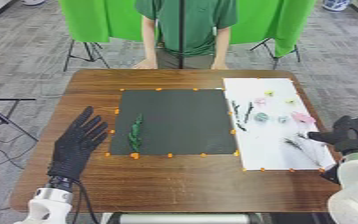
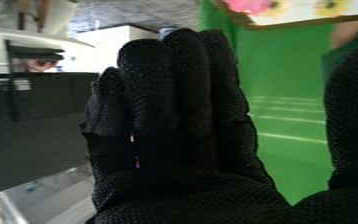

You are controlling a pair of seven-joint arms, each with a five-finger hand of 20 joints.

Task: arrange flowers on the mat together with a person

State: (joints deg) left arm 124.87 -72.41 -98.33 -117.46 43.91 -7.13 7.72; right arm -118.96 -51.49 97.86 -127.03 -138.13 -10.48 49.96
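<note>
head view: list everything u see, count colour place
table: one, brown, centre
mat: one, dark, middle of table
sheet: one, white, right of mat
orange bits: several, edges of both
leafy sprig: one, green, mat's left part
thin sprigs: two, dark green, sheet's left
flowers: two pink, two yellow, two blue-green, sheet
feathery sprigs: count unclear, dark, sheet's near part
cloth: green, beyond table
left hand: one, black, table's left
right hand: one, black, table's right

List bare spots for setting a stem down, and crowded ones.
Free: dark mat between the green sprig and white sheet; table strip between mat and near edge. Crowded: white sheet's middle, with dark stems and pink flower.
</note>
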